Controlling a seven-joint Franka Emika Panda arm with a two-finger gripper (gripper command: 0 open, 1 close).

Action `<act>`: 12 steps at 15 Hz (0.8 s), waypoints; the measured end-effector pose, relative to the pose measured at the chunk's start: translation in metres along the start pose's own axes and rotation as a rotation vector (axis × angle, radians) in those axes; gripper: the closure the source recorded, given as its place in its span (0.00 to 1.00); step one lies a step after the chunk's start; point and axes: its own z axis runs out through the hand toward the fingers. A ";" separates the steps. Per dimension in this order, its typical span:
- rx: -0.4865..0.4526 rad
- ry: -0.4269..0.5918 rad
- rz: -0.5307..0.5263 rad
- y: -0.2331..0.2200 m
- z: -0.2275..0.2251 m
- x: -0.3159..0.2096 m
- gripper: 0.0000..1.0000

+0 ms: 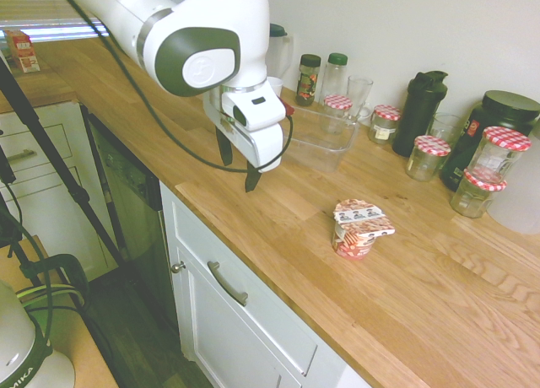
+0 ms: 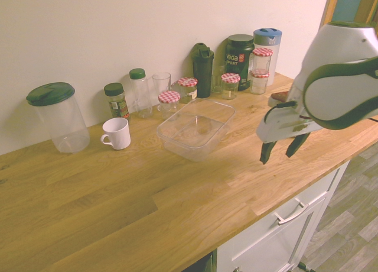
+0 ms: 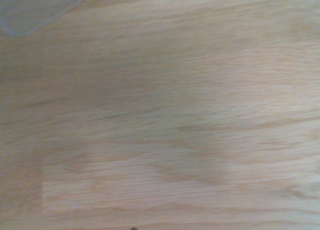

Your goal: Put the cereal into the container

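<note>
In the first exterior view, the gripper (image 1: 240, 170) hung over the wooden table (image 1: 422, 304) in the upper left of the frame, its two dark fingers apart with nothing between them. The cereal cup (image 1: 353, 229), printed in red, orange and white, sat upright on the table right of the frame's center, well apart from the fingers, its lid flaps jutting out. The clear plastic container (image 1: 321, 143) stood above center, near a row of jars with red-checked lids. A black shaker bottle (image 1: 419, 114) and a dark tub (image 1: 489, 139) stood toward the upper right, and a small carton (image 1: 22, 51) appeared in the upper left corner. In the second exterior view, the separated fingers pointed down at the right of the frame, while the container rested near the center, open side up. A white mug (image 2: 116, 134) and a green-lidded pitcher (image 2: 62, 119) stood to its left, and a blue-lidded pitcher (image 2: 267, 54) at the upper right; the cereal cup could not be made out there. In the wrist view, blurred wood grain filled most of the frame, with a clear edge of the container crossing the upper left corner.
</note>
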 end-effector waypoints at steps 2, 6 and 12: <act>0.023 0.066 0.081 0.021 -0.019 0.023 0.00; 0.007 0.124 0.204 0.054 -0.009 0.070 0.00; 0.034 0.220 0.284 0.066 0.040 0.117 0.00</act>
